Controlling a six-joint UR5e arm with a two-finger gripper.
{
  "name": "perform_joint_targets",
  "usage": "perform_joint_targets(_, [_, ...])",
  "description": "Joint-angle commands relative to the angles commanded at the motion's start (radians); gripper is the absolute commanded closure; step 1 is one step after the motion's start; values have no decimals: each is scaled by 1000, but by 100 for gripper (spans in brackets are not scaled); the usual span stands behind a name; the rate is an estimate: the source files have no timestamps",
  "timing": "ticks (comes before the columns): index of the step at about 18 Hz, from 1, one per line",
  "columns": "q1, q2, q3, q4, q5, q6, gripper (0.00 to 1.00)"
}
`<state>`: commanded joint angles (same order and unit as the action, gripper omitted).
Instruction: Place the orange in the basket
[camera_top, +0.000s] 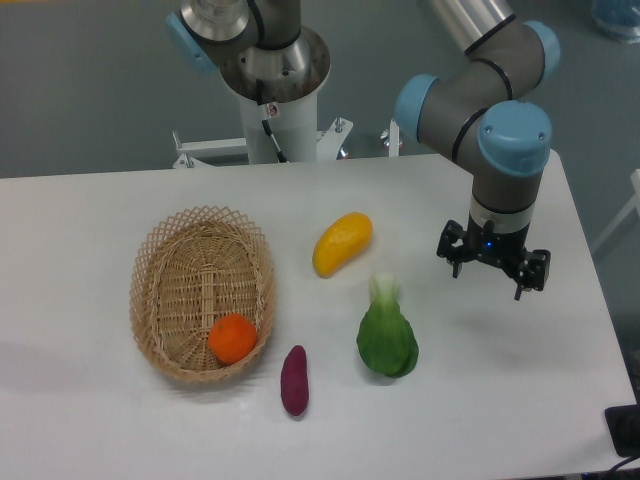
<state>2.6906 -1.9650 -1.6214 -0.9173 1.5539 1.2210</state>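
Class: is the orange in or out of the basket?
In. The orange lies inside the basket, against its near right wall.

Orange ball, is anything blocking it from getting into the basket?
No. The orange already lies inside the basket, near its front right wall. The gripper hangs empty far off to the right, past the green vegetable.

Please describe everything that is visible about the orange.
The orange is a small, round, smooth fruit of bright orange-red colour, with no visible damage. It lies inside the wicker basket, at the near right end of its floor, close against the inner wall. Nothing else touches it; the gripper is far away, over the table's right side.
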Motion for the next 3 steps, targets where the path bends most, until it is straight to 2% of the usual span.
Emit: perform_joint_targets(3, [-2, -2, 0, 0, 2, 0, 0])
